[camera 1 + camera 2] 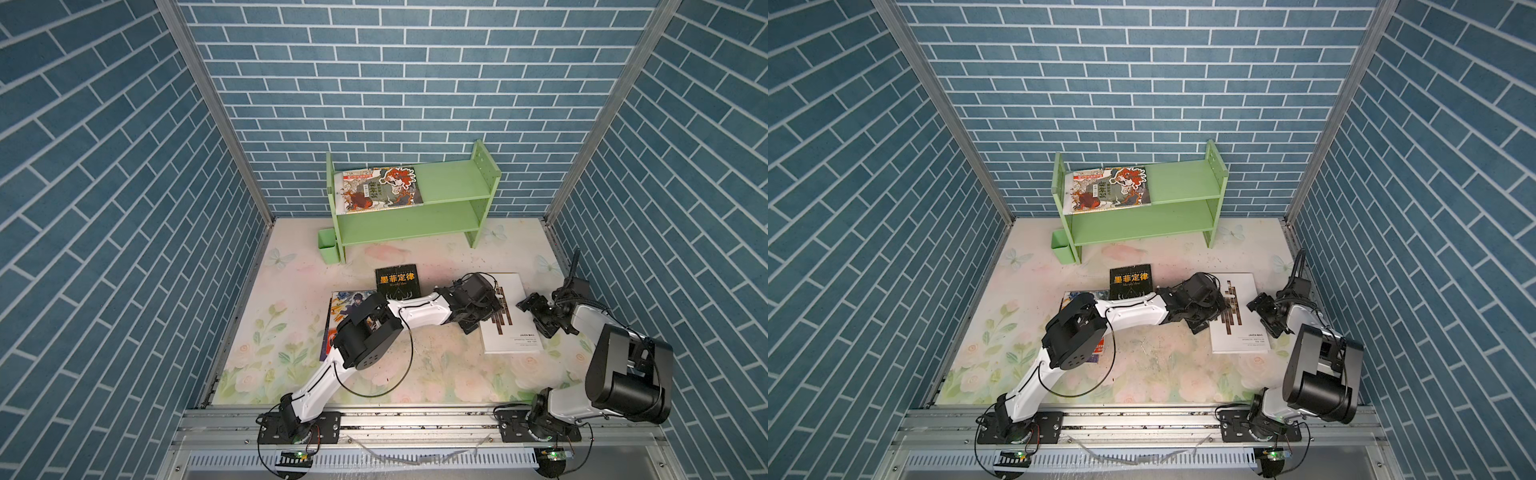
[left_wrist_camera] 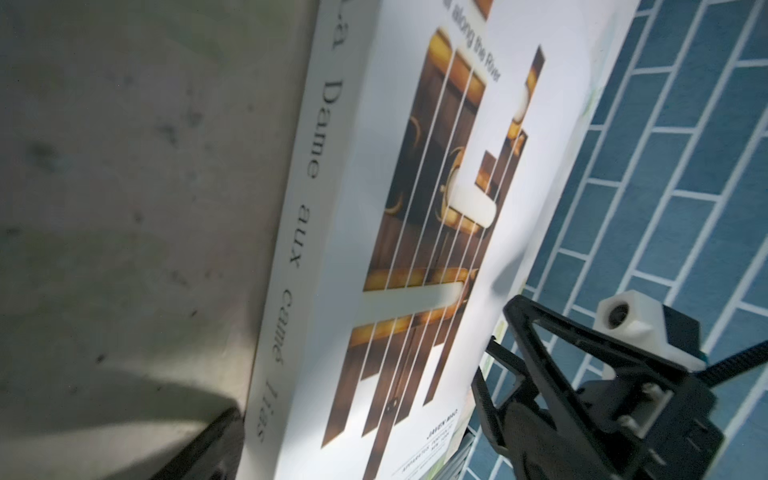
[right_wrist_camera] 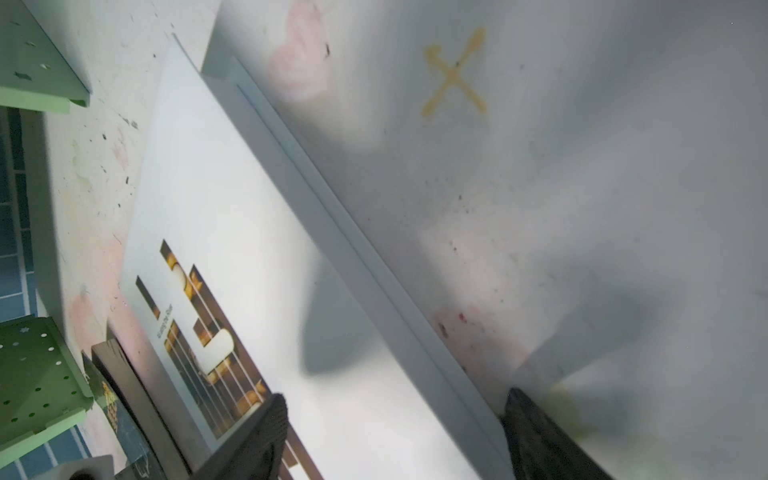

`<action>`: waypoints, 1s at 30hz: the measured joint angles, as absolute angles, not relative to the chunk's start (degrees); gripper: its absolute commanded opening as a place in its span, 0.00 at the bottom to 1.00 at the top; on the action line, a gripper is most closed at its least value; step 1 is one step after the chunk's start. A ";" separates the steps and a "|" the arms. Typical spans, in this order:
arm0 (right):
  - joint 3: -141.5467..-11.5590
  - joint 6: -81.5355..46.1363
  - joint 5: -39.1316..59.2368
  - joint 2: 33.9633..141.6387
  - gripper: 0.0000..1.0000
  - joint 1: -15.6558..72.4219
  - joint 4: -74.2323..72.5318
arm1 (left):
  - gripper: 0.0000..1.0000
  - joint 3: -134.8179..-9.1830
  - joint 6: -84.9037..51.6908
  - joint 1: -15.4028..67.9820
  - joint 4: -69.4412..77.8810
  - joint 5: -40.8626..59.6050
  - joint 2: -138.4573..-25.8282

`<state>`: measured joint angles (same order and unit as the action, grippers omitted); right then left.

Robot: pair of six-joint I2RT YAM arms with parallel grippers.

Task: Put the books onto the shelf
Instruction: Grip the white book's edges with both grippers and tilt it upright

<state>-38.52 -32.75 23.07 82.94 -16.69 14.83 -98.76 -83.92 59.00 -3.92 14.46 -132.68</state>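
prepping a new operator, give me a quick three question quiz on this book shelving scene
1. True or false: the lower tier of the shelf holds a book.
2. The left end effector and the right end effector are at opposite edges of which book? A: the black book. B: the white book. C: the illustrated book on the top tier.
3. In a few words: what stands beside the shelf's left side panel in both top views?

Key: 1 false. 2 B. 3 a small green cup.
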 measured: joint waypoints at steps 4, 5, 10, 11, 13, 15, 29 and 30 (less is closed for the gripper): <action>-36.91 -32.82 23.66 82.43 0.81 -16.93 11.18 | 0.99 -95.64 -80.97 58.17 3.40 14.85 -132.20; -36.58 -33.01 24.03 82.43 0.81 -16.93 10.11 | 0.99 -95.53 -79.68 58.06 4.05 14.87 -132.20; -35.94 -33.19 25.69 83.31 0.81 -17.12 6.02 | 0.99 -95.44 -75.37 57.45 5.39 15.31 -131.26; -36.01 -33.21 26.06 83.72 0.81 -17.23 5.17 | 0.99 -95.00 -75.20 57.21 6.26 15.59 -130.76; -36.38 -33.28 27.07 84.84 0.81 -17.47 3.64 | 0.98 -93.76 -75.24 56.60 8.80 16.34 -129.43; -36.95 -33.78 28.36 86.41 0.80 -17.65 1.45 | 0.98 -92.58 -75.68 55.88 11.81 17.32 -128.05; -37.12 -42.37 36.29 90.94 0.78 -16.99 -6.68 | 0.99 -92.47 -77.52 54.50 15.97 27.18 -121.93; -37.10 -42.70 36.32 90.94 0.77 -16.97 -6.70 | 0.99 -92.71 -77.47 54.26 15.49 27.62 -122.06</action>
